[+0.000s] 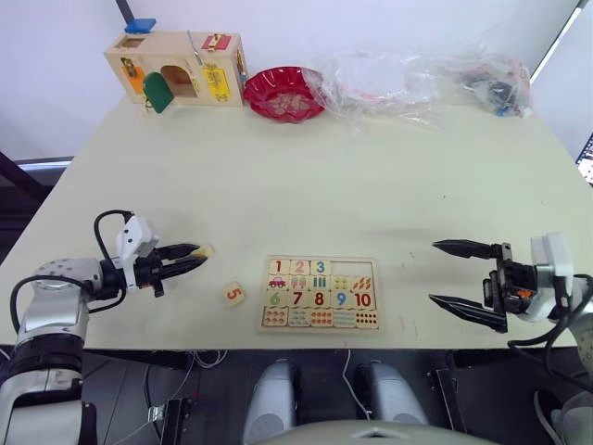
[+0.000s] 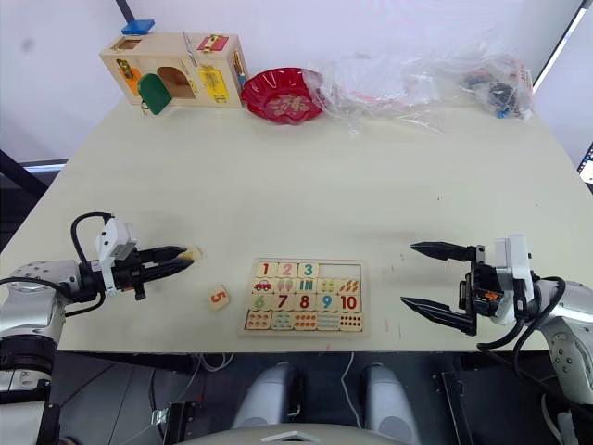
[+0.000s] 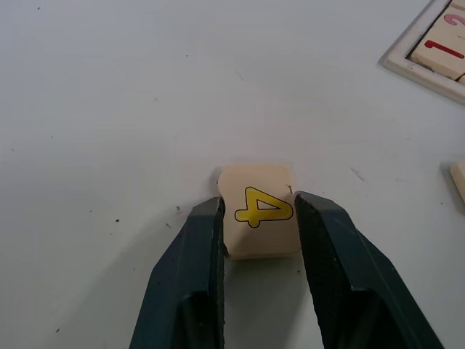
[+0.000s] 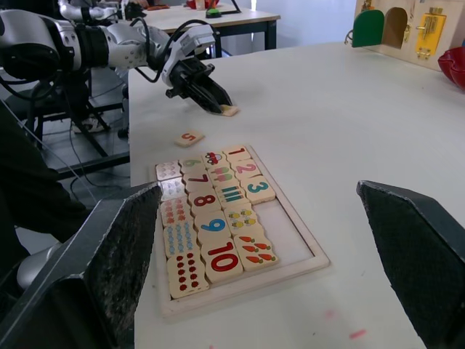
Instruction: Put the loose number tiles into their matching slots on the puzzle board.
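A pale desk (image 1: 306, 176) stands against a white wall, with a wooden latch box (image 1: 176, 67), a red bowl (image 1: 283, 93) and crumpled clear plastic bags (image 1: 417, 79) along its far edge.

In the head views, the puzzle board (image 1: 321, 293) lies near the front edge, with tiles 1, 2 and 3 already seated in its top row and the last two slots (image 1: 351, 269) bare. The red 5 tile (image 1: 233, 295) lies loose on the desk just left of the board. The left tool (image 1: 193, 255) reaches in low from the left with the yellow 4 tile (image 1: 203, 250) at its tips. The right tool (image 1: 451, 275) hovers right of the board, well clear of it, fingers wide apart and holding nothing.

The left wrist view shows the 4 tile (image 3: 256, 209) flat on the desk between the two black fingers (image 3: 197, 262), which close against its side edges; the left tool looks clamped on it.

In the right wrist view, the board's empty slots (image 4: 287, 229) sit beside the 3.

The step in hand appears to be lifting the 4. To do it well, keep the grip square on the tile's edges, raise it clear of the desk, carry it over the 5 tile, and lower it level into the recess next to the 3.
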Robot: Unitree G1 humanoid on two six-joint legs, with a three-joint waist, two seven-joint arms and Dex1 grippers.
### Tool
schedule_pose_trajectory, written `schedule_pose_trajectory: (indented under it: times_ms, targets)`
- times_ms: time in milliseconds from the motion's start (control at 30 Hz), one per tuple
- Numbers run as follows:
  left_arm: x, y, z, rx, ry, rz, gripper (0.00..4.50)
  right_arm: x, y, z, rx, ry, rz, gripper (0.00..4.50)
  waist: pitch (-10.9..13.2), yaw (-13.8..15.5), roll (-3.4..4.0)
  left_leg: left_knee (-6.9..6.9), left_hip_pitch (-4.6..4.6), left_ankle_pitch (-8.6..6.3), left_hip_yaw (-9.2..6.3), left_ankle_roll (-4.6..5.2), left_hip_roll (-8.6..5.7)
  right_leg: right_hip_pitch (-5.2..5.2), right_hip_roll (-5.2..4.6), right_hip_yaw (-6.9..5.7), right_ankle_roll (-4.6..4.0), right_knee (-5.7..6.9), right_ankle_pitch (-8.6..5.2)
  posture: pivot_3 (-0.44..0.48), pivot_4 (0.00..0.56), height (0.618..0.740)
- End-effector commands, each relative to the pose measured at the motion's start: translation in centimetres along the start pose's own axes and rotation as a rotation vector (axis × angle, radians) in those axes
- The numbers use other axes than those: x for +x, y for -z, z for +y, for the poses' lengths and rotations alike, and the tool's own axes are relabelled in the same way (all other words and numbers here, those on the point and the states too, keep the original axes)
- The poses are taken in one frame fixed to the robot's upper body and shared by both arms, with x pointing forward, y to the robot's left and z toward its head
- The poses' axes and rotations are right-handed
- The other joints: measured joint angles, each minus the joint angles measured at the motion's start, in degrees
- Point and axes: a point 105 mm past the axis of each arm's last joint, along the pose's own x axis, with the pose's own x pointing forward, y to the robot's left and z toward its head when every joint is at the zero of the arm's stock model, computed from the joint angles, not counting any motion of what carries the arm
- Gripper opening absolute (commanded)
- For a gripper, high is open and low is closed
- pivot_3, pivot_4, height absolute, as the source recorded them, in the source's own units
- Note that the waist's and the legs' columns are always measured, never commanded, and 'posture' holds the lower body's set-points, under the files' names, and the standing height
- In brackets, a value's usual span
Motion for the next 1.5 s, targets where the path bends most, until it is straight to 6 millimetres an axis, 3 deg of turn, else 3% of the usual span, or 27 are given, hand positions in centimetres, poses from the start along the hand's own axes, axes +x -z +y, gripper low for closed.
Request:
schedule_pose_trajectory:
  times_ms: [33, 600, 867, 1100, 1300, 1500]
  targets:
    - [-0.4, -0.3, 0.1, 0.022, -0.010, 0.001, 0.96, 0.2, -1.0, 0.3, -0.047, -0.012, -0.020, 4.50, 0.0, 0.0, 0.00, 0.00, 0.00, 0.00, 0.00, 0.00, 0.01, 0.00, 0.00, 0.00, 0.00, 0.00, 0.00, 0.000, 0.150, 0.740]
    - [-0.4, -2.6, -1.7, 0.067, 0.117, -0.035, 0.96, 0.8, -0.9, 0.0, -0.050, -0.024, -0.033, 4.50, 0.0, 0.1, 0.01, -0.01, 0.01, 0.00, -0.10, 0.00, 0.03, -0.01, -0.03, 0.01, 0.00, -0.01, 0.00, 0.000, 0.150, 0.740]
    - [-0.6, -2.8, -2.5, 0.038, 0.113, -0.030, 0.96, 0.8, -0.8, 0.4, -0.046, -0.017, -0.040, 4.50, 0.0, 0.1, 0.01, -0.02, -0.01, 0.00, -0.07, 0.00, 0.03, -0.02, -0.02, 0.04, 0.00, -0.03, 0.00, 0.000, 0.150, 0.740]
    - [-0.9, -4.0, -2.4, -0.082, -0.089, -0.085, 0.96, 1.0, -0.6, 0.4, -0.040, -0.008, -0.050, 4.50, 0.0, 0.0, 0.02, -0.01, 0.01, 0.00, -0.13, 0.00, 0.12, -0.02, -0.07, 0.04, 0.00, 0.00, 0.00, 0.000, 0.150, 0.740]
    - [-1.0, -5.0, -4.7, -0.203, -0.229, -0.132, 0.96, 1.3, -0.5, 0.5, -0.030, -0.013, -0.063, 4.50, 0.0, -0.1, 0.00, -0.04, 0.00, -0.01, -0.12, 0.00, 0.13, -0.01, -0.11, 0.06, 0.02, -0.06, -0.01, 0.000, 0.150, 0.740]
    - [-0.8, -5.2, -5.1, -0.263, -0.370, -0.137, 0.96, 1.5, -0.4, 0.3, -0.023, -0.025, -0.070, 4.50, 0.0, 0.1, 0.00, -0.02, 0.09, 0.00, -0.16, -0.01, 0.06, 0.01, -0.08, 0.05, 0.01, 0.05, 0.00, 0.000, 0.150, 0.740]
